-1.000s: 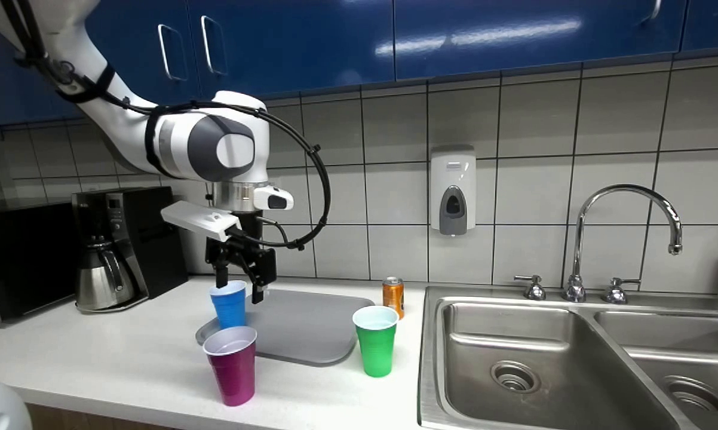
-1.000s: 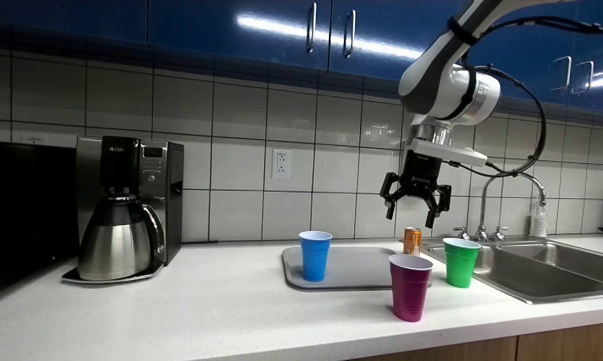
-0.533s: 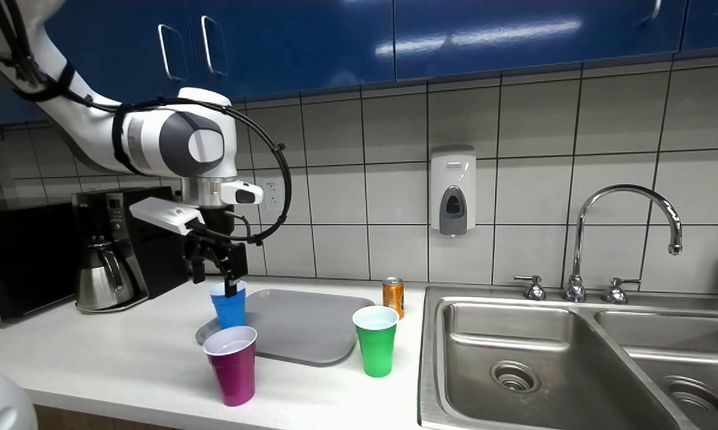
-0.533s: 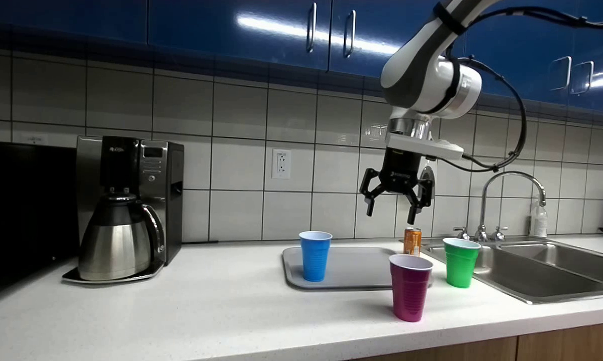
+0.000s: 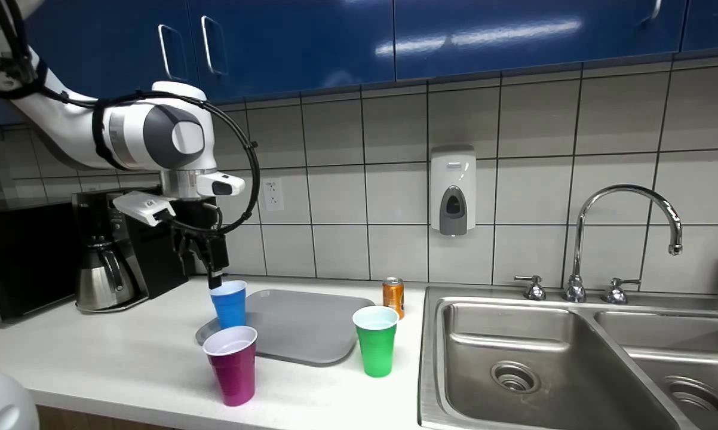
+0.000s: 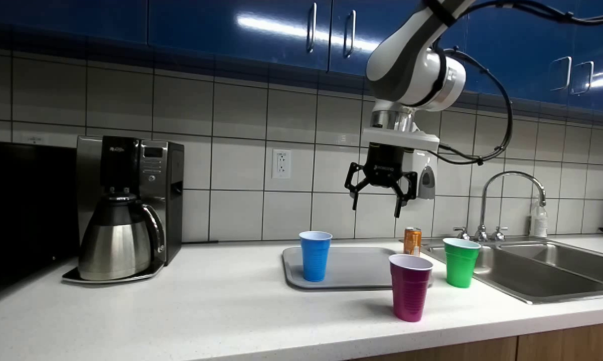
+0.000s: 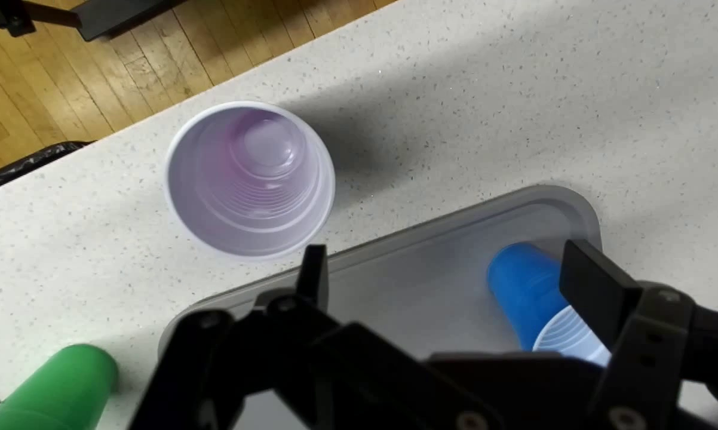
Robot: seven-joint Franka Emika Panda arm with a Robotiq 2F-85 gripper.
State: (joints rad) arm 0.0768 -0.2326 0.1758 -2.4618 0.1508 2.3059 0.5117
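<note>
well above the counter [image 6: 206, 306], the spread gripper [image 6: 375, 212] points down.

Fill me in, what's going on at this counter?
A Franka Panda arm has its claw open and empty in the air, apparently over the gray tray, touching nothing. A blue plastic cup stands upright on that tray. A magenta plastic cup and a green plastic cup stand upright on the counter, with an orange drink can near the sink.
</note>
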